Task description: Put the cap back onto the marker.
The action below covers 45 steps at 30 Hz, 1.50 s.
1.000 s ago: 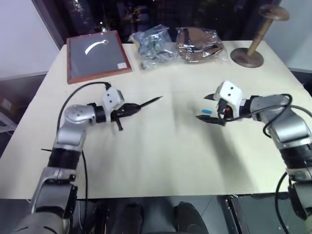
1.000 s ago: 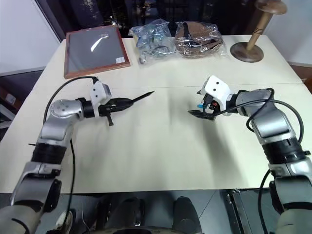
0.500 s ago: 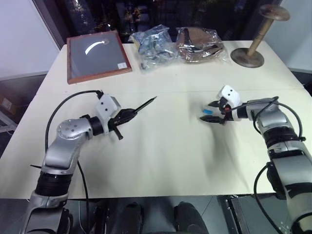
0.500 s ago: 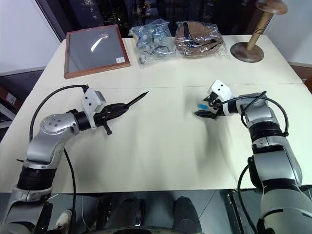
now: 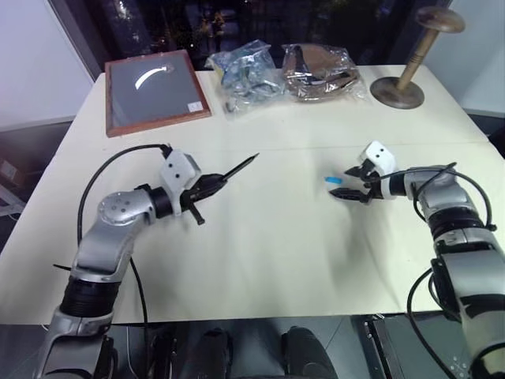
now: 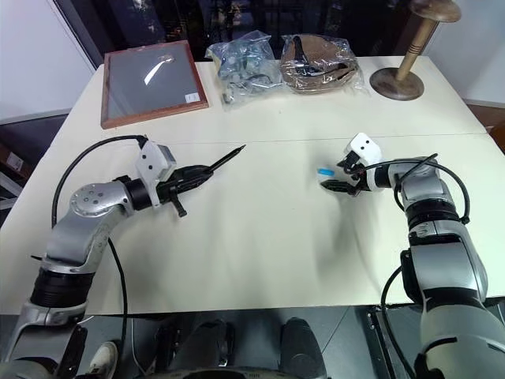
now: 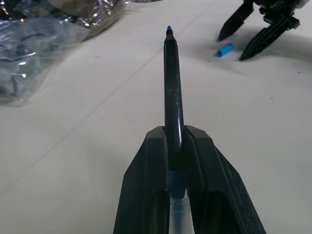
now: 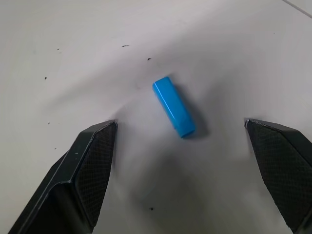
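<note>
Left gripper fingers clamped on marker, blue tip pointing out toward the worktop centre. Right gripper fingers spread wide, empty, tips low over the worktop. Cap lies flat between and just ahead of them (not touched). Farther back: framed board, two plastic bags, wooden stand.

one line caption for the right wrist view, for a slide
Open right claw poised over the light-blue cap lying loose on the table.
</note>
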### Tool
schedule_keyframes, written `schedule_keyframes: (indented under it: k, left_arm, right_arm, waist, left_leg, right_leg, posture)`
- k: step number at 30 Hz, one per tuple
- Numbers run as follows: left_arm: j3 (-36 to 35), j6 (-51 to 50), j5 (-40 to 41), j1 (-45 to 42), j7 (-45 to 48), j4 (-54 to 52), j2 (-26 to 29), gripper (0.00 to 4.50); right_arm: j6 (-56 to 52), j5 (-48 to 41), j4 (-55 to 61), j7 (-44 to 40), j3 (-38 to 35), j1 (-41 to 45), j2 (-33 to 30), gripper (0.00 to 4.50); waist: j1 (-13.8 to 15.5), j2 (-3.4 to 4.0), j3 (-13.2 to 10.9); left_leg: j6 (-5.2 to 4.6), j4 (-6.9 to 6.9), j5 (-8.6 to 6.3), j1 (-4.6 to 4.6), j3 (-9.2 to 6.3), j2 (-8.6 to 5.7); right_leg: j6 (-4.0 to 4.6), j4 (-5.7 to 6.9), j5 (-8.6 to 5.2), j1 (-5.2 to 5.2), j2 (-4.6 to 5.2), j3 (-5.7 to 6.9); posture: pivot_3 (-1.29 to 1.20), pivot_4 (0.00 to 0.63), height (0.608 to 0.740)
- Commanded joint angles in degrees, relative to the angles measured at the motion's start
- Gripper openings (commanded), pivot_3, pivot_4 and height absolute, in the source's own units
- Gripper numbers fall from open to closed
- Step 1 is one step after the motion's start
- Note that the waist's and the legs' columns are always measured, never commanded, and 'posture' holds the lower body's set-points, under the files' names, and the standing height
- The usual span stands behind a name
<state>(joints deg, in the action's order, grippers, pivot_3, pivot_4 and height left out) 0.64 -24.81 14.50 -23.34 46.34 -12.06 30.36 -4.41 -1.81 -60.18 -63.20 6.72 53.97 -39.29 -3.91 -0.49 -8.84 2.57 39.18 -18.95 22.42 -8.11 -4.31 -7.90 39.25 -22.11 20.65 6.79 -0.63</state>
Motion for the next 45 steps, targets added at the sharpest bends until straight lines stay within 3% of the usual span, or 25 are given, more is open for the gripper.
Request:
schedule_keyframes:
  k: [1,8,9,11,17,18,27,32,40,45]
  left_arm:
    - [-0.8,0.6,0.9,-1.0,-0.2,-0.9,0.6,0.06]
    - [-0.8,0.5,1.0,-0.4,-0.7,-1.6,0.9,0.06]
    - [-0.8,0.5,1.0,-0.3,-0.7,-1.6,1.0,0.02]
    - [-0.8,0.6,1.0,-0.2,-0.8,-1.6,1.0,0.00]
    - [-0.8,0.5,0.9,0.1,-1.0,-1.9,1.2,0.00]
    - [-0.9,0.5,0.9,0.1,-1.0,-1.9,1.2,0.00]
    - [0.1,2.1,1.2,0.2,2.3,-1.0,3.1,0.00]
    - [3.5,8.2,0.5,-2.1,11.0,5.5,5.0,0.00]
    - [8.0,20.6,-2.1,-9.8,21.8,18.9,5.5,0.00]
    - [10.1,27.0,-3.7,-14.1,25.0,24.7,3.9,0.00]
  right_arm:
    - [1.2,0.5,-0.9,0.6,-1.3,1.2,0.4,4.37]
    - [2.3,1.6,-2.0,0.4,-1.6,1.8,1.5,4.37]
    - [2.5,1.7,-2.1,0.4,-1.7,1.9,1.7,4.12]
    - [2.8,2.0,-2.5,0.5,-1.8,2.0,2.1,3.44]
    - [3.6,3.0,-3.1,0.4,-1.6,1.8,2.7,0.37]
    - [3.7,3.2,-3.2,0.4,-1.6,1.8,2.8,0.05]
    - [4.6,4.4,2.7,-1.2,-0.5,-0.9,1.8,0.05]
    - [5.3,6.3,27.3,-4.4,2.0,-7.1,-3.3,0.05]
    - [-8.1,1.1,59.0,-10.4,1.6,-15.2,-8.9,0.05]
    - [-14.7,-1.0,67.4,-10.2,2.1,-16.3,-8.8,0.05]
  waist:
    - [0.0,0.00,0.0]
    - [-0.1,0.00,0.0]
    - [-0.1,0.00,0.0]
    - [-0.1,0.01,0.0]
    - [0.0,0.01,0.0]
    - [0.0,0.01,0.0]
    - [-0.1,0.02,0.0]
    - [0.0,0.08,0.0]
    - [0.5,0.10,0.0]
    - [1.1,0.10,0.0]
  left_leg:
    - [0.00,0.00,0.00,0.00,0.00,0.00]
    - [0.00,0.01,0.00,-0.01,0.00,0.01]
    - [0.00,0.01,0.00,-0.01,0.00,0.01]
    - [0.00,0.01,0.00,-0.01,0.00,0.01]
    - [0.00,0.01,0.00,-0.01,0.00,0.01]
    - [0.00,0.02,0.00,-0.01,0.00,0.01]
    - [0.00,0.02,0.00,-0.02,-0.01,0.01]
    - [0.00,0.01,0.00,0.00,-0.02,-0.01]
    - [0.00,0.01,0.00,0.02,-0.03,-0.01]
    - [0.00,0.04,0.00,0.03,-0.02,-0.03]
  right_leg:
    - [0.00,0.00,0.00,0.00,0.00,0.00]
    - [0.00,0.00,0.00,0.00,0.00,0.00]
    - [0.00,0.00,0.00,0.00,0.00,0.00]
    - [0.00,0.00,0.00,0.00,0.00,0.00]
    - [0.00,0.01,0.00,-0.01,0.00,0.00]
    - [0.00,0.00,0.00,-0.02,0.00,0.00]
    - [0.00,0.00,0.00,-0.02,0.00,0.00]
    - [0.00,0.01,0.00,0.02,0.01,-0.01]
    - [0.00,0.01,0.00,0.03,0.00,0.03]
    - [0.00,0.00,0.00,0.03,0.01,0.02]
  posture:
    - [0.00,0.150,0.740]
    - [0.00,0.150,0.740]
    - [0.00,0.150,0.740]
    - [0.00,0.150,0.740]
    - [0.00,0.150,0.740]
    - [0.00,0.150,0.740]
    - [0.00,0.150,0.740]
    - [0.00,0.150,0.740]
    - [0.00,0.150,0.740]
    - [0.00,0.150,0.740]
